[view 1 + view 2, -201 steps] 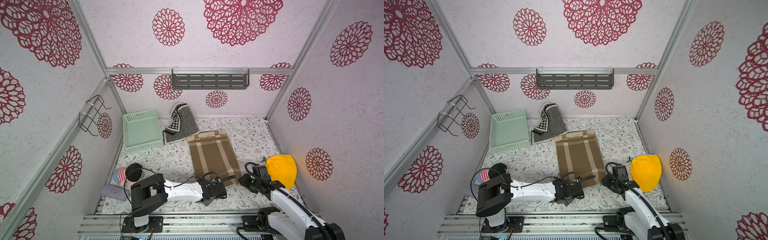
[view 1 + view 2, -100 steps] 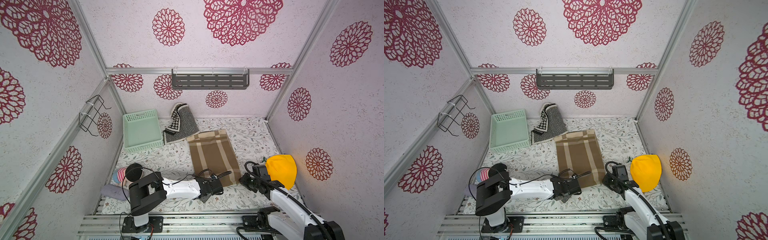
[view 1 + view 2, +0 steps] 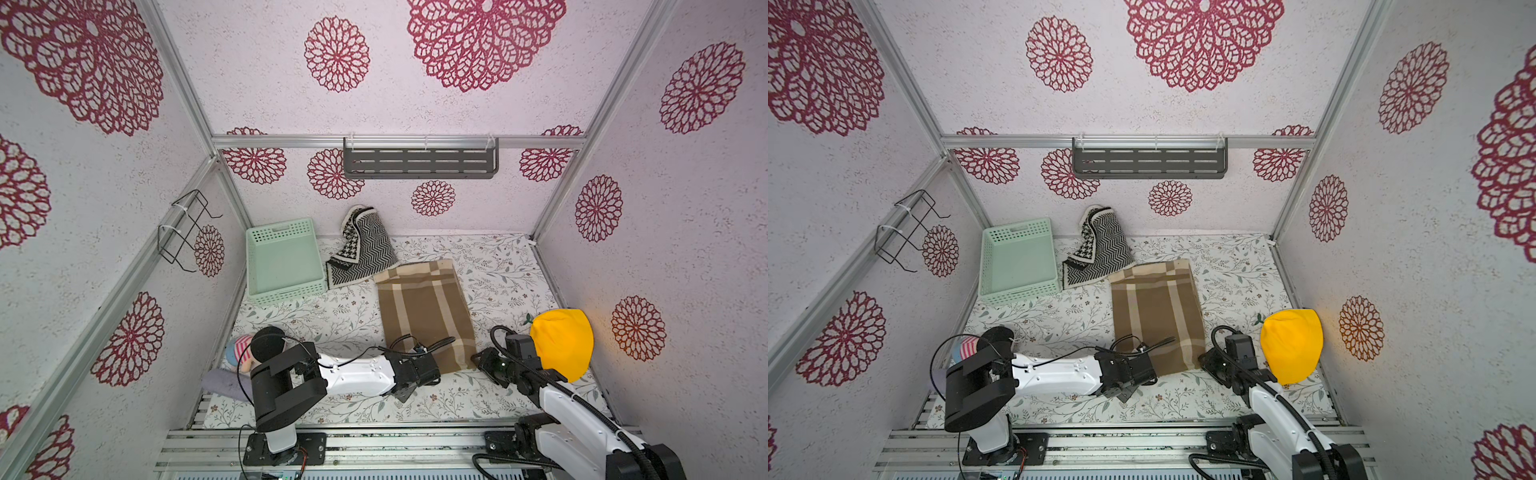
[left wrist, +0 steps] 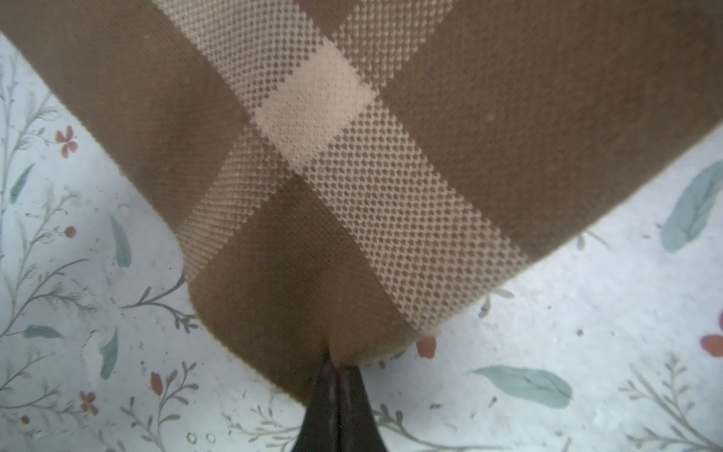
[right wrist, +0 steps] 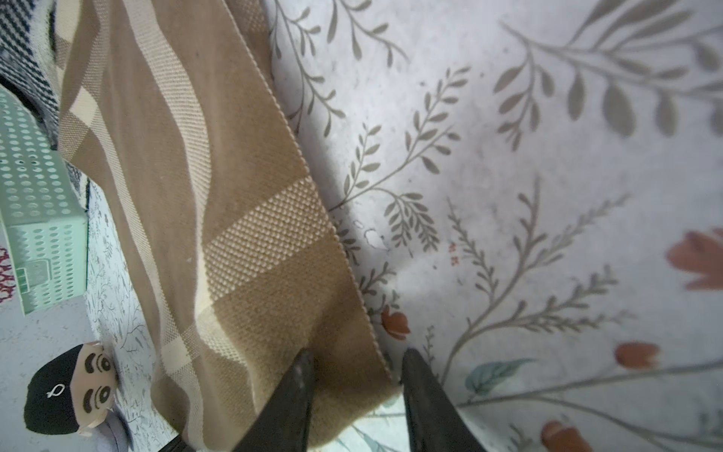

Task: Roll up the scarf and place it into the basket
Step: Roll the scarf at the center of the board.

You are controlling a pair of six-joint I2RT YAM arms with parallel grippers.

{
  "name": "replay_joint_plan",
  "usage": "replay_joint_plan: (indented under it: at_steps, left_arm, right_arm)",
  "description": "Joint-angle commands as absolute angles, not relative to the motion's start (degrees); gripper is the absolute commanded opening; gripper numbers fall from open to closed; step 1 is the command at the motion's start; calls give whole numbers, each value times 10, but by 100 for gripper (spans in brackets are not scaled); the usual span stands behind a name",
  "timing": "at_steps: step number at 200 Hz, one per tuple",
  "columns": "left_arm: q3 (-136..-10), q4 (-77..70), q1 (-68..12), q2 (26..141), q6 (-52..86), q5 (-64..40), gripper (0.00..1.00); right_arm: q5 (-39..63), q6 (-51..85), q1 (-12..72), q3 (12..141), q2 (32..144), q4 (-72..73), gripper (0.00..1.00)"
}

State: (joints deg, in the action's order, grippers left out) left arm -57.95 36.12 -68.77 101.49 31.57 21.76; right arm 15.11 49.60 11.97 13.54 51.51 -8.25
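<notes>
While the brown checked scarf (image 3: 422, 307) (image 3: 1156, 311) lies spread flat along the middle of the floral tabletop (image 3: 332, 316), both arms reach in low at its near end. At the near-left corner the left pincer (image 3: 437, 369) (image 3: 1152, 372) is closed tight; in its wrist view the two dark tips (image 4: 336, 371) meet with a small fold of the scarf (image 4: 430, 117) nipped between them, and the cloth puckers up slightly at that spot. At the near-right corner the right pincer (image 3: 478, 361) (image 3: 1204, 361) stands partly open and grips nothing. Its wrist view shows it (image 5: 356, 360) straddling the scarf's ribbed edge (image 5: 176, 176), with one finger (image 5: 297, 383) over the cloth and the other just off it, over bare tabletop. The pale mint basket (image 3: 286, 293) (image 3: 1021, 293) (image 5: 39, 195) sits at the far left against the wall, well apart from both pincers, and no cloth is in it. A black-and-white herringbone cloth (image 3: 365, 249) (image 3: 1100, 245) lies crumpled between the basket and the scarf's far end, leaning against the far wall. A yellow cap (image 3: 561, 345) (image 3: 1291, 345) rests at the near right, just beside the right arm. A small doll (image 5: 58, 391) lies at the near left.
</notes>
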Motion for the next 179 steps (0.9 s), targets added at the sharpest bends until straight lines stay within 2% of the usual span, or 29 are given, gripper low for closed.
replay_joint_plan:
  at_steps: [1, 28, 73, 141, 179]
  left_arm:
    - [-580, 364, -682, 1014, 321, 219, 0]
    - [-580, 372, -682, 1012, 327, 226, 0]
    - [-564, 396, -678, 995, 346, 241, 0]
    - [-536, 433, -664, 935, 366, 274, 0]
    - [-546, 438, -671, 918, 356, 268, 0]
  right_arm:
    - [159, 510, 120, 128, 507, -90, 38]
    - [154, 508, 119, 134, 506, -94, 18]
    - [77, 458, 118, 204, 501, -187, 0]
    - [-17, 369, 119, 318, 552, -291, 0]
    - [27, 370, 119, 344, 560, -360, 1]
